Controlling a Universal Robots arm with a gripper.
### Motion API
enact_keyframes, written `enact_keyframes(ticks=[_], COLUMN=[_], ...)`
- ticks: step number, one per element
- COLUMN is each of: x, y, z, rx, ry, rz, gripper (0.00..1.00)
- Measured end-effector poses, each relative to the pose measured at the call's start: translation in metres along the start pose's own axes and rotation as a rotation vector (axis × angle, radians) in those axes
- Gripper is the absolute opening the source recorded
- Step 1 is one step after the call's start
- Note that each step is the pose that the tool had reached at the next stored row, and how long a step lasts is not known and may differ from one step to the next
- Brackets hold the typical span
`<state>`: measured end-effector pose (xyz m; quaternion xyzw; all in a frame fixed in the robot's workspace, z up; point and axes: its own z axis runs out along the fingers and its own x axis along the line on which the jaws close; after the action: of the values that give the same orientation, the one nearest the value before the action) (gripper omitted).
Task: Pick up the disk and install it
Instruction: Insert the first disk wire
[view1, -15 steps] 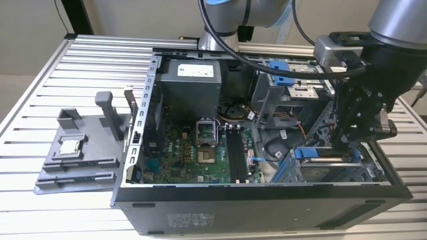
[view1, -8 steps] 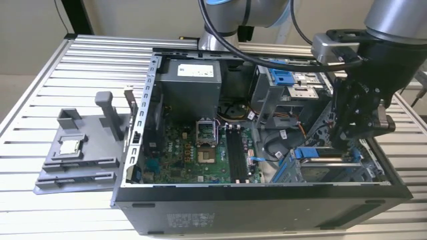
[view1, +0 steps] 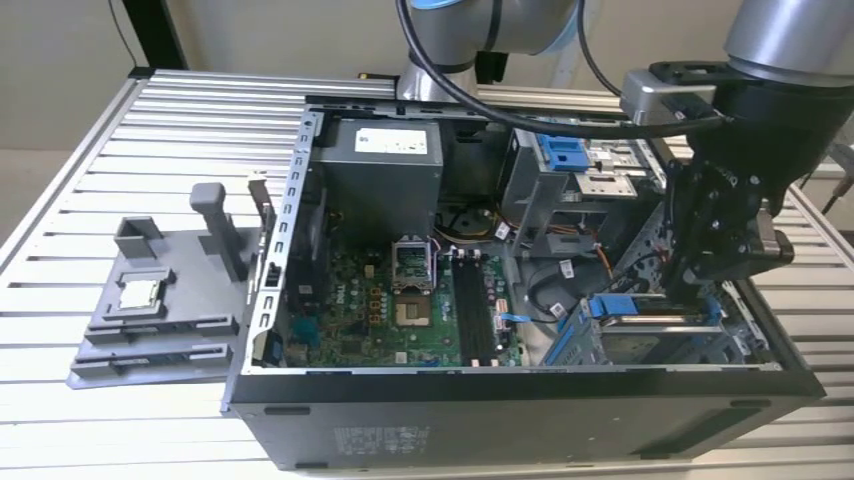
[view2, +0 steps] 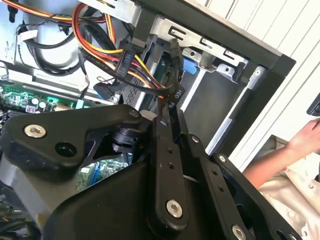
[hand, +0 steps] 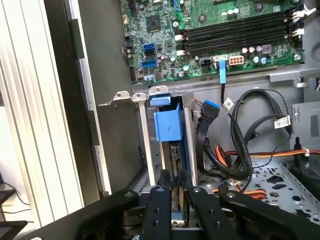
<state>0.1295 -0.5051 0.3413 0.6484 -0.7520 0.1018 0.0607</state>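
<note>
in the first wrist view the gripper (hand: 177, 192) is clenched on the disk (hand: 174, 155), one black finger on each flat face at its near end, and the disk stands on edge in a slot of the drive cage (hand: 144, 135), its blue rail end pointing away from the fingers. the cage's two upright metal rails run just beside the disk's faces, so there is little room to either side. the dark case wall (hand: 100, 100) stands close past one rail; past the other, a bundle of black, orange and yellow cables (hand: 240, 145) loops near the finger and over the perforated floor. beyond the cage lies the green motherboard (hand: 220, 30)

in the exterior view the gripper (view1: 694, 290) reaches down into the open case (view1: 534, 420) at the corner on the exterior view's right, with the disk (view1: 634, 308) under it. further back sit the power supply (view1: 380, 165) and a blue latch piece (view1: 565, 152). well apart on the slatted table (view1: 174, 110) is a grey fixture (view1: 174, 330) carrying a processor chip (view1: 140, 290)

in the second wrist view a person's arm (view2: 280, 155) shows outside the case
</note>
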Motion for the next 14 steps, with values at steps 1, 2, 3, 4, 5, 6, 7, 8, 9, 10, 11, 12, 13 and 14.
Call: enact_keyframes(ticks=[1,2,3,4,5,6,7,8,9,10,11,12,13,14], x=[0.0,-0.0002,-0.0007,-0.0013,-0.0018,-0.0022,-0.0025,-0.0027,-0.003,-0.0038,-0.0047,-0.0057,-0.0066,-0.0074], y=[0.0,0.0,0.0001,0.0002,0.0003,0.0004,0.0004,0.0004,0.0005,0.0006,0.0009,0.0013,0.0018,0.0023], z=[0.0001,0.0001,-0.0001,0.0,-0.0001,0.0001,0.0004,0.0007,0.0012,0.0018,0.0022,0.0025,0.0026,0.0026], rx=[0.0,0.0001,0.0005,0.0015,0.0038,0.0064,0.009,0.0108,0.0114,0.012,0.0124,0.0127,0.013,0.0133], ry=[0.0001,-0.0001,0.0002,0.0007,0.0024,0.0038,0.0055,0.0081,0.0108,0.0136,0.0167,0.0191,0.0202,0.0214], rz=[0.0,0.0,-0.002,-0.006,-0.014,-0.024,-0.034,-0.04,-0.042,-0.042,-0.042,-0.042,-0.042,-0.042], gripper=[0.0,0.0,0.0,0.0,0.0,0.0,0.0,0.0,0.0,0.0,0.0,0.0,0.0,0.0])
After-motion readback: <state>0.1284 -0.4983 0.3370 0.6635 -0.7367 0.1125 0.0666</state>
